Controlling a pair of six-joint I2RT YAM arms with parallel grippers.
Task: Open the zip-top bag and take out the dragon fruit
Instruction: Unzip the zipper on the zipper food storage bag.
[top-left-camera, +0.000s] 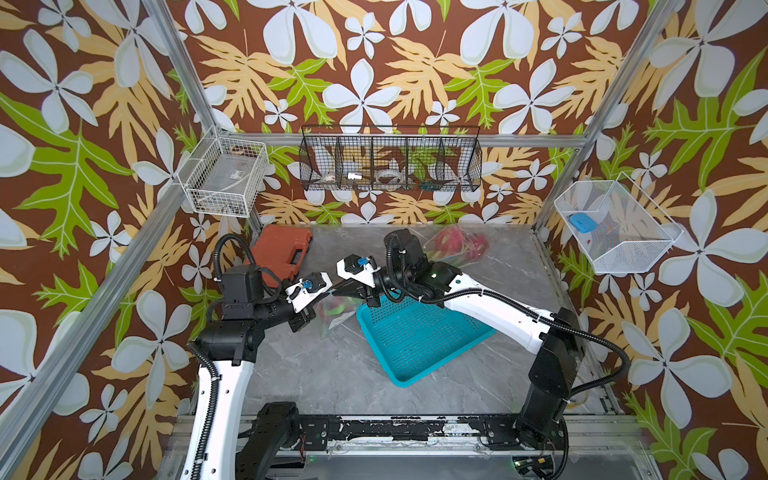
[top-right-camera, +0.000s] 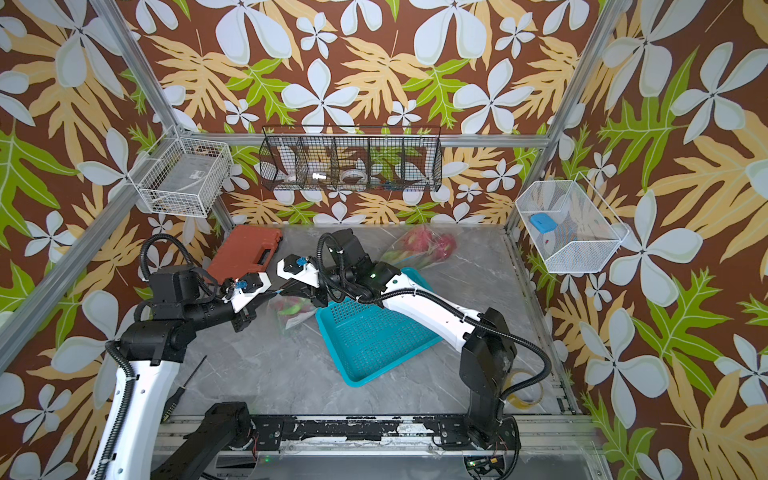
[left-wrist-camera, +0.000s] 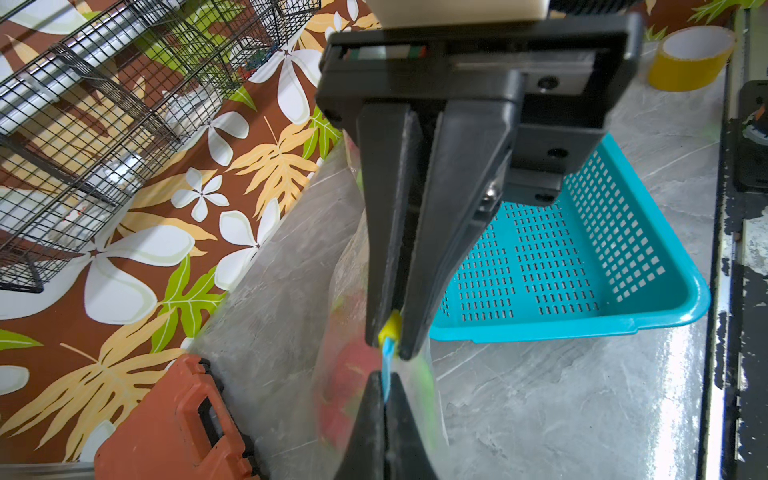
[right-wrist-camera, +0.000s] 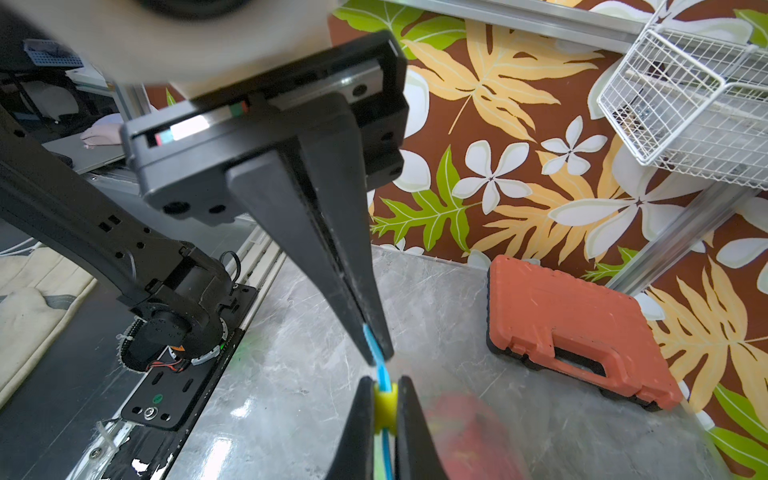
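My left hand (left-wrist-camera: 390, 336) is pressed together on the blue zip strip of the zip-top bag (top-left-camera: 332, 316). My right hand (right-wrist-camera: 376, 353) faces it tip to tip and pinches the yellow slider. Both hold the bag's top edge up, and its clear body hangs below them, just beside the far left corner of the teal basket (top-left-camera: 415, 345). I cannot tell whether the bag's bottom rests on the counter (top-left-camera: 311, 374).

Inside that bag I see dragon fruit (top-right-camera: 286, 309) as a blur of red skin and green scales; I cannot count them.

A second clear bag (top-right-camera: 424, 247) lies on the counter by the back wall, behind my right arm. It holds at least two pink fruits.

In the left wrist view the basket's slotted floor shows bare. An orange case (top-left-camera: 282, 253) lies shut at the back left of the counter.

On the walls:
- A black wire rack (top-left-camera: 390, 162), split into compartments, holds white rolls and small parts.
- A white wire basket (top-left-camera: 224, 178) on the left holds something flat and clear.
- A white mesh basket (top-left-camera: 615, 226) on the right holds a blue object (top-left-camera: 582, 222).
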